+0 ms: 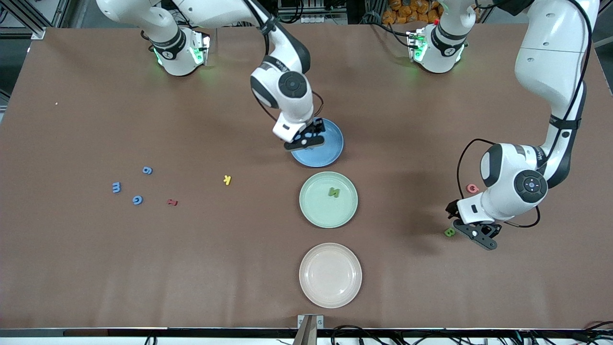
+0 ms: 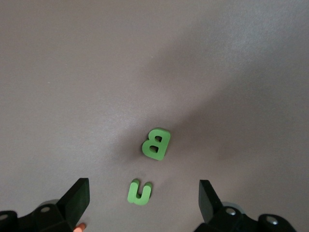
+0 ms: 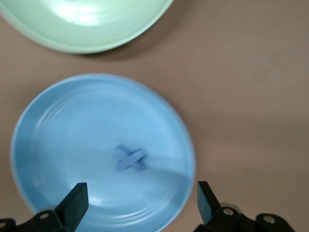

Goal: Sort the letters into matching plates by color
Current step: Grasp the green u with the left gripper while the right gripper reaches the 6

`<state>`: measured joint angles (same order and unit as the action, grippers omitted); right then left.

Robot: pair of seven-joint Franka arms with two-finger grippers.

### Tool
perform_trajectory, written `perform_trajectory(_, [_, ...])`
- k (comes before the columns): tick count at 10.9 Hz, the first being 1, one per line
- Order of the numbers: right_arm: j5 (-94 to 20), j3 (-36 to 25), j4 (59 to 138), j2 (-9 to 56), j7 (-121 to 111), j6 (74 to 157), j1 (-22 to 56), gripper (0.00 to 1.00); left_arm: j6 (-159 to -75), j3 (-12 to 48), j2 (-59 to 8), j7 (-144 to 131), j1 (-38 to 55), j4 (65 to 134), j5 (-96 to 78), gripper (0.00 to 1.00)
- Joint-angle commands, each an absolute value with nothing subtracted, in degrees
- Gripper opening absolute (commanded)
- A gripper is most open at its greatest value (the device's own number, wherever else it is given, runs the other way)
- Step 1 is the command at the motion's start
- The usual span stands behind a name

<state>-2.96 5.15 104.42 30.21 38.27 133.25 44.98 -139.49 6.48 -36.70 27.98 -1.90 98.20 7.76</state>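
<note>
Green letters matter most for the coming move: a green B [image 2: 156, 143] and a green U-shaped letter [image 2: 140, 192] lie on the brown table [image 1: 72, 263] at the left arm's end, right below the left gripper [image 2: 144, 200], which hovers low over them with its fingers spread wide and nothing between them. In the left wrist view the U-shaped piece sits nearly midway between the fingertips, the B just beside it and a little ahead, so the left arm is by far the closer one to both. My guess is that a short drop would bracket the U. The B's long axis runs roughly along the line from the fingers outward, slightly tilted; the U's open end points toward the B. A pink Q [image 1: 472, 188] lies near the left arm too, farther from the front camera.

Over the blue plate [image 1: 330, 153] hangs the right gripper [image 3: 140, 200], wide open and empty, with a blue X [image 3: 130, 158] lying in that plate. The mint green plate [image 1: 316, 211] holds a green N [image 1: 334, 192]; the pinkish beige plate [image 1: 330, 297] holds nothing. Three blue letters [image 1: 137, 200], a red letter [image 1: 172, 202] and a yellow K [image 1: 227, 179] lie toward the right arm's end.
</note>
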Motion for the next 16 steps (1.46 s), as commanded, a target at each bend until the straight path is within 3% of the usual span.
perform_trajectory(1, [-2.6,3.4,104.3,28.9,36.3,131.0,40.0,1.00,-141.9,7.2,-36.6,32.7,-2.9,99.8,8.6,1.00])
perform_trajectory(9, [-3.2,-6.4,104.2,25.6,31.2,131.7,28.4,1.00,-142.6,7.3,-38.0,41.5,-5.1,101.6,8.3,0.94])
perform_trajectory(16, [-3.7,-8.1,105.9,22.2,14.3,132.6,13.0,1.00,-142.6,7.3,-38.9,42.3,-5.1,101.4,8.2,0.83])
